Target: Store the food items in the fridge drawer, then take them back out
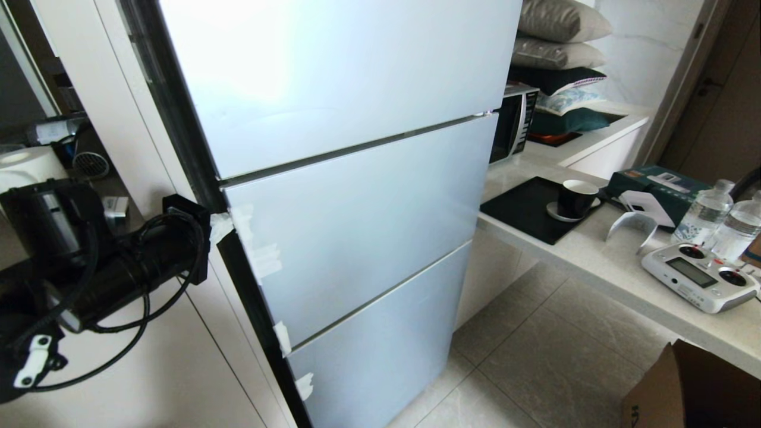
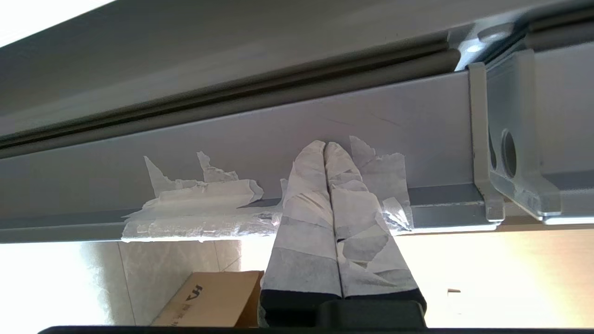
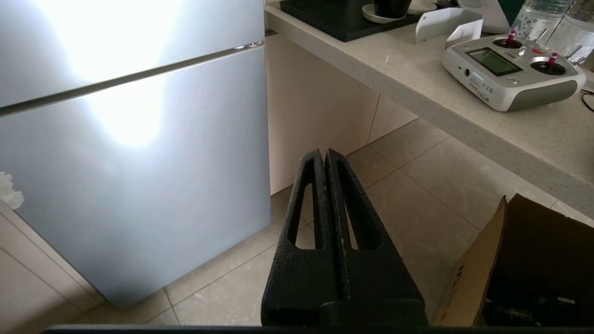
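The tall glossy pale blue-white fridge [image 1: 351, 196] with three flat door panels is standing with all its doors shut, so the clear fridge drawer and the food items are hidden from every view; where they are lying cannot be told.

The left gripper [image 2: 326, 147] is reaching to the fridge's black side edge, level with the seam between the top and middle panels. In the head view only the black arm and its looping cables are showing, and the fingertips are cut off behind the edge. The left wrist view is showing the two tape-wrapped fingers [image 2: 306, 204] pressed flat together with nothing between them, their tips seeming to touch the grey side face of a door, just beside torn scraps of white tape [image 2: 199, 208] that are sticking to the door edge. Whether the tips are hooking into the door gap is hard to make out.

The right gripper [image 3: 325, 155] is out of the head view; its own wrist view is showing black foam fingers closed on each other and empty, hanging over the tiled floor [image 3: 417, 185] in front of the fridge's lower panel.

Right of the fridge, a pale stone counter [image 1: 594, 279] is carrying a grey radio controller [image 1: 701, 276], two clear water bottles [image 1: 704, 211] and a dark cup on a saucer [image 1: 575, 199]. A brown cardboard box [image 1: 689, 386] is sitting on the floor near the counter, cut off by the frame.
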